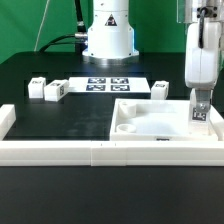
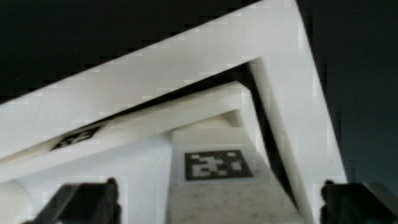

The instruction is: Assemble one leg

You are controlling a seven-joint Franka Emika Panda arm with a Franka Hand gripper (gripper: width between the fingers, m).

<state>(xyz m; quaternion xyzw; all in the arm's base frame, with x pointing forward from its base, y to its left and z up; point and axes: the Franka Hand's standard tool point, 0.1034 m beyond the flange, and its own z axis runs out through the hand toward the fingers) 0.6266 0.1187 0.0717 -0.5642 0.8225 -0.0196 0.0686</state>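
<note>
The arm comes down on the exterior view's right, and its gripper is over the tabletop, the big flat white piece lying against the white rail at the front of the black table. Below the fingers a leg stands upright on the tabletop's far right part, tag facing out. In the wrist view the same leg sits between the two dark fingertips, which stand wide apart with clear gaps on both sides, so the jaws are spread and grip nothing. Three more legs lie loose near the marker board.
</note>
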